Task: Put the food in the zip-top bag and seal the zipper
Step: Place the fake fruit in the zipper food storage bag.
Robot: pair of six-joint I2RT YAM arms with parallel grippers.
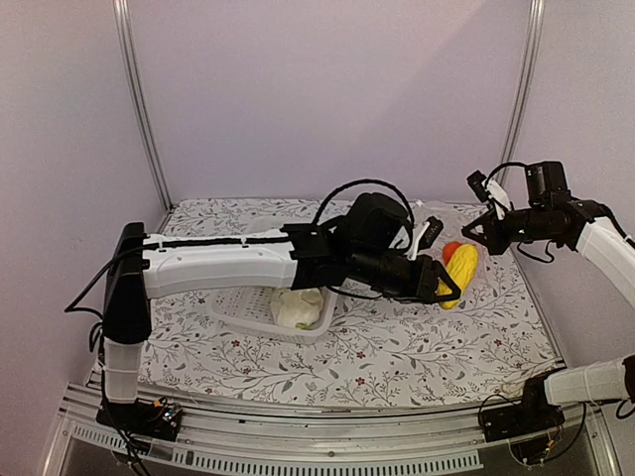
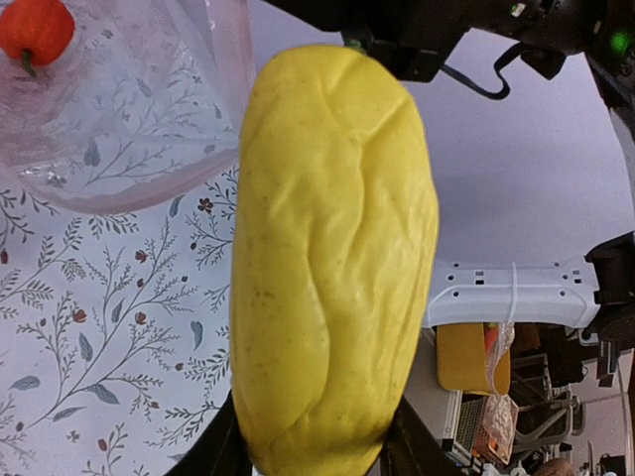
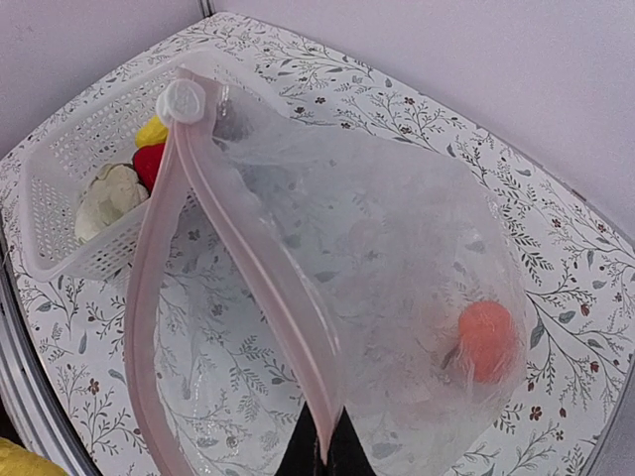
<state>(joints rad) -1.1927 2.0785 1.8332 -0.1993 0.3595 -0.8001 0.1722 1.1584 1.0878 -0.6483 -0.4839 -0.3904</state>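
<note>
My left gripper [image 1: 444, 284] is shut on a yellow oblong piece [image 1: 462, 268] and holds it above the table beside the mouth of the zip-top bag; in the left wrist view the piece [image 2: 332, 258] fills the space between the jaws of the gripper [image 2: 308, 451]. My right gripper [image 1: 478, 234] is shut on the bag's pinkish zipper rim [image 3: 248, 248] and holds the mouth open, as the right wrist view of the gripper [image 3: 322, 448] shows. The clear bag [image 3: 397, 268] holds the orange fruit [image 3: 486, 337]. Cauliflower [image 3: 109, 193], red pepper [image 3: 151, 164] and another yellow piece [image 3: 152, 130] lie in the basket. The grape bunch is hidden.
The white perforated basket [image 1: 241, 315] sits at the table's left-middle, under my left arm. A white zipper slider [image 3: 184, 99] sits at the far end of the bag's mouth. The floral cloth [image 1: 397, 357] covers the table.
</note>
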